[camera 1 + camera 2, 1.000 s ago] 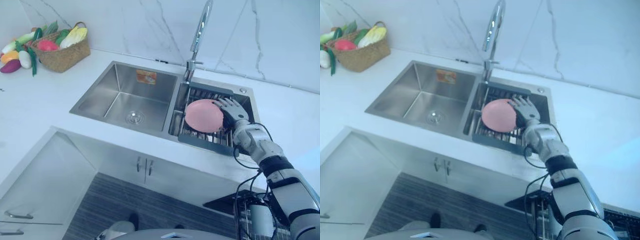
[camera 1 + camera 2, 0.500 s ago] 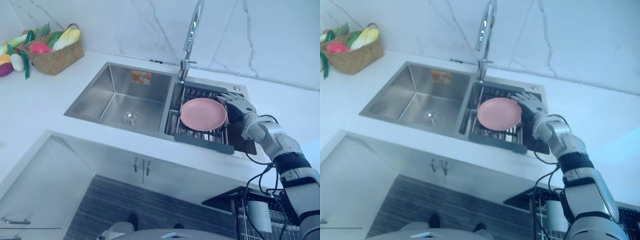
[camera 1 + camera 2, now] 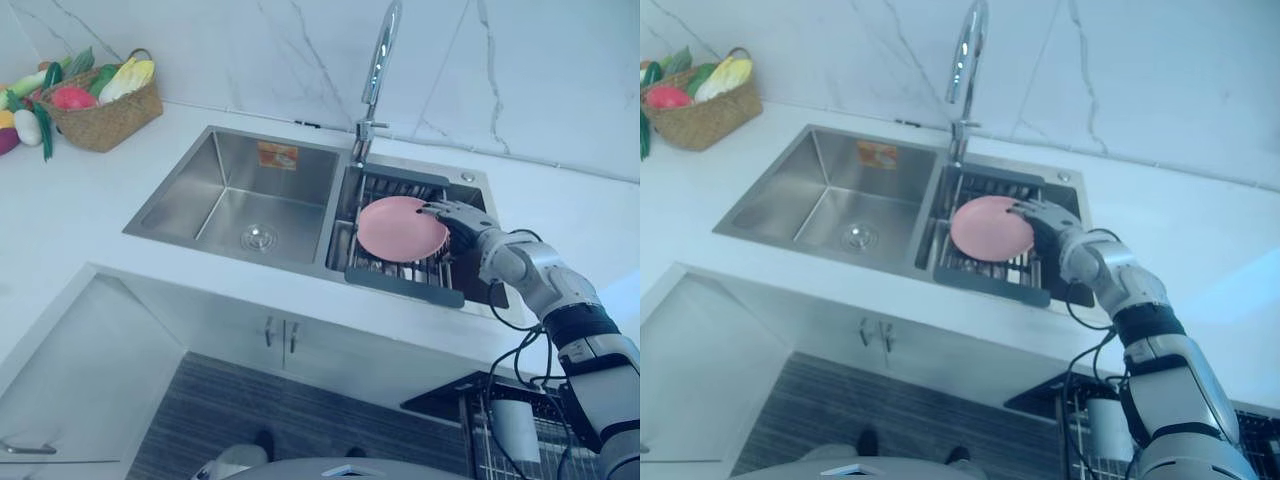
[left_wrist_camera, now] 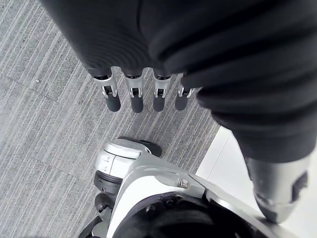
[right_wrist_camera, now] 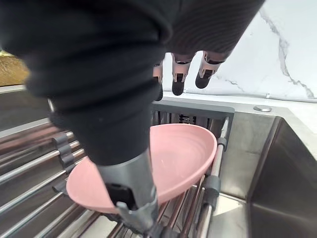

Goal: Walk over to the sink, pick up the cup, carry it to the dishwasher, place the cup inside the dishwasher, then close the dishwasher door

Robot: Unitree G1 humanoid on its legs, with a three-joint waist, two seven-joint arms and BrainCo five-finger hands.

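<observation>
Moved since half a second ago: right hand [image 3: 462, 218], then at the dish's far right edge, now reaches across its right rim. The view itself has also shifted slightly.

1. White stone-look worktop [image 3: 90, 200]. A woven basket of vegetables [image 3: 105, 110] sits at its far left, well apart from the work.
2. Stainless-steel double-basin sink [image 3: 240, 190]. A tall chrome tap [image 3: 378, 60] stands at the back between the halves.
3. Dark slatted drain rack [image 3: 400, 283], seated in the sink's right-hand half.
4. Pink round shallow dish [image 3: 400, 228], the item to carry, more bowl than cup. It rests on the rack, apparently slightly tilted, and is not yet lifted.
5. Right hand: fingers [image 5: 178, 82] extend nearly straight above the dish's far rim, apparently clear of it. The thumb [image 5: 130, 186] sits low at the near rim. Nothing is clamped.
6. Left hand [image 4: 135, 96]: fingers straight, idle, above the grey floor [image 4: 39, 124].

Handling note: the step in hand is judged to be the grasp. Curl the fingers down inside the dish while the thumb presses up beneath the rim, pinching the wall firmly, because the smooth rim looks slippery. Lift straight up before swinging away, so the dish clears rack and tap.
</observation>
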